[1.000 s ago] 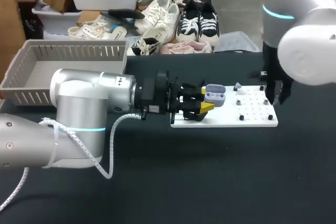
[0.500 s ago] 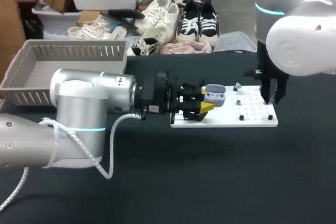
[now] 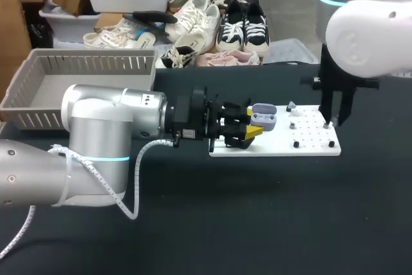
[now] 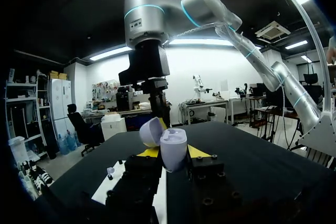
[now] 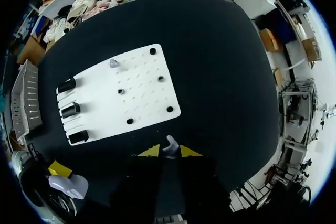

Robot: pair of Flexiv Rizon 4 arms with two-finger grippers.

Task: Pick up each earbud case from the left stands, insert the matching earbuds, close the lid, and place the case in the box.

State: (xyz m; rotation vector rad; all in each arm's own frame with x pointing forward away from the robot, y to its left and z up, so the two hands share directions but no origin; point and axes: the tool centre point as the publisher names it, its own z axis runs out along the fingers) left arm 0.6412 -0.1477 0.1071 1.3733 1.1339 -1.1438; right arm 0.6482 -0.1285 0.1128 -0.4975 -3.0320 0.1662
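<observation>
Your left gripper [image 3: 248,127] is clamped on the earbud case [image 3: 262,116], with one yellow tip on each side. It holds the case just over the left edge of the white peg board [image 3: 309,149]. The lid [image 4: 150,132] is flipped open and the open side faces up. I think that is on purpose. The case is held steady and open so your other arm can drop an earbud in from above.

Your right gripper [image 3: 335,115] hangs above the right edge of the board and points straight down. In the right wrist view its two tips are pinched on a small pale earbud [image 5: 170,144]. The earbud is up off the board and well apart from the case. So the next step is likely to carry it across and set it in its cup. It is tiny, so it has to line up well, or it may slip or sit crooked.

A second earbud [image 3: 291,105] stands near the far edge of the board, ready for its turn. Three black stands [image 5: 70,109] line the board's left edge, and I see no case on them.

The grey basket [image 3: 38,104] sits at the far left corner of the tabletop. It is on your left arm's side, which should make it easy to put the case in once the lid is shut.
</observation>
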